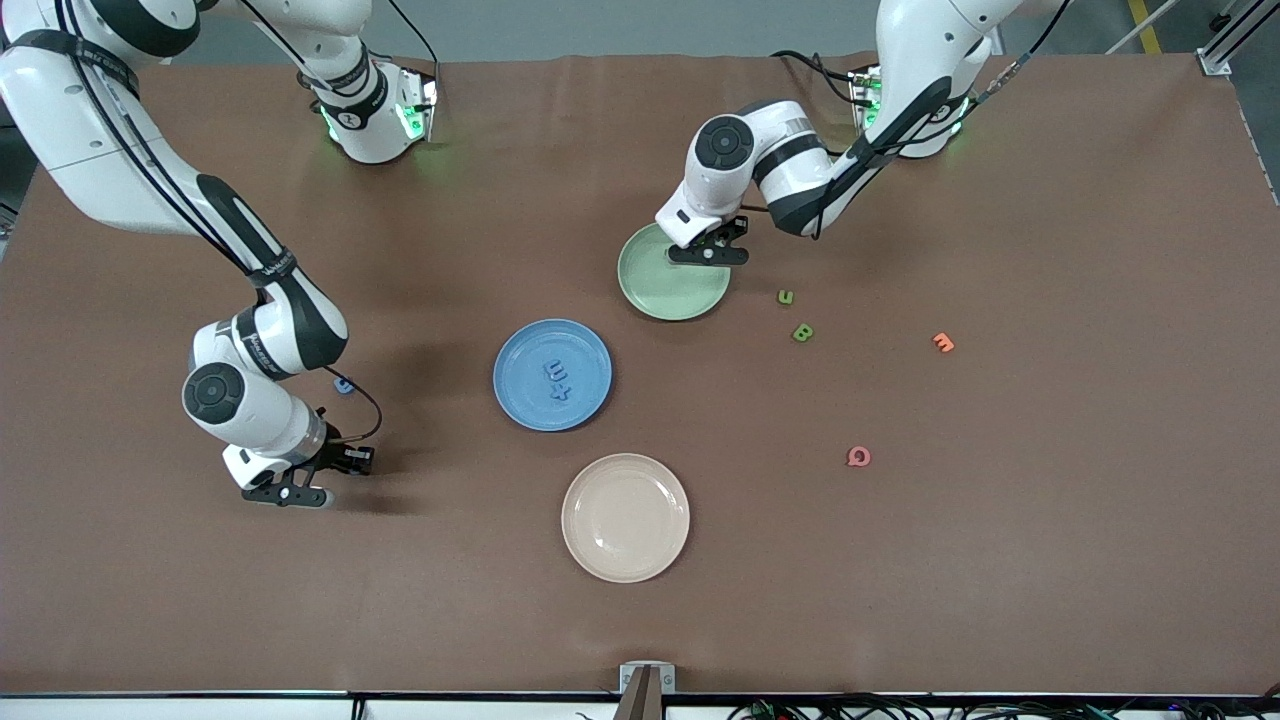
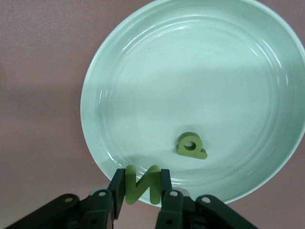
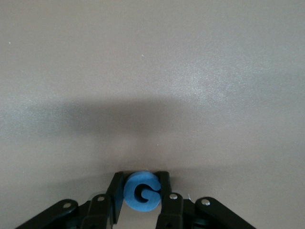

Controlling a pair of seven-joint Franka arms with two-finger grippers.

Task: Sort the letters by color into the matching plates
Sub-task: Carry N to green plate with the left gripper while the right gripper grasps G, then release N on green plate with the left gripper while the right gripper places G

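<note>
Both pincers are clamped on letters. In its wrist view the left pincer (image 2: 141, 188) grips a green N (image 2: 141, 185) over the rim of the pale green plate (image 2: 119, 95); in the front view it hangs over that plate's edge at about one o'clock. The right pincer (image 3: 141, 191) squeezes a blue G (image 3: 141, 191) low over bare surface (image 1: 1050, 550) at the right arm's end, roughly eight o'clock from the blue plate (image 1: 520, 350).

Three plates show: blue, pale green and a cream plate (image 1: 590, 520) nearest the front camera. Green letters number four: the held N, one lying in the green plate (image 2: 191, 146), and two on the surface (image 1: 786, 297) (image 1: 802, 333) beside that plate toward the left arm's end. Blue letters also number four: the G, two in the blue plate (image 1: 558, 381), and one (image 1: 344, 385) partly hidden by the right arm. An orange letter (image 1: 943, 343) and a pink one (image 1: 858, 457) lie well apart from the plates.
</note>
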